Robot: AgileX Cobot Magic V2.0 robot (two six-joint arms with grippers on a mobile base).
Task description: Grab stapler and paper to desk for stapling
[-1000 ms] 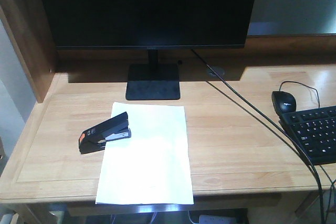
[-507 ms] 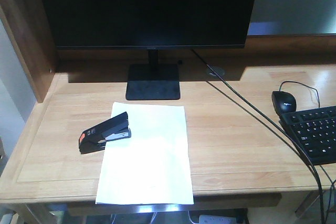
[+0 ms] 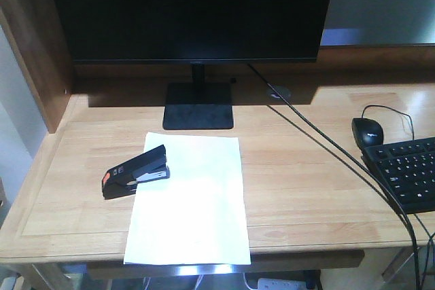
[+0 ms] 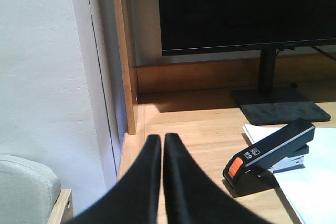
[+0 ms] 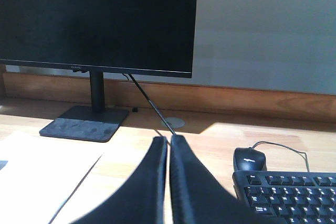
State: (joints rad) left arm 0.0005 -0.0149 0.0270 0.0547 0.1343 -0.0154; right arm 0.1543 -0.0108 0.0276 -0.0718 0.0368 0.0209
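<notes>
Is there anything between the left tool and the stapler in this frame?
Nothing visible. In the left wrist view the left tool, fingers together, points over bare desk, and the stapler lies ahead to its right, its front end resting on the paper. Only open wood lies between them.

We see a black, orange-ended stapler (image 3: pixel 135 172) lying closed, its nose over the left edge of a white paper (image 3: pixel 189 198) flat on the wooden desk (image 3: pixel 306 181).

My left gripper (image 4: pixel 161 142) sits bottom-centre of its wrist view, fingers pressed together, holding nothing. My right gripper (image 5: pixel 168 145) matches it, equally empty.
</notes>
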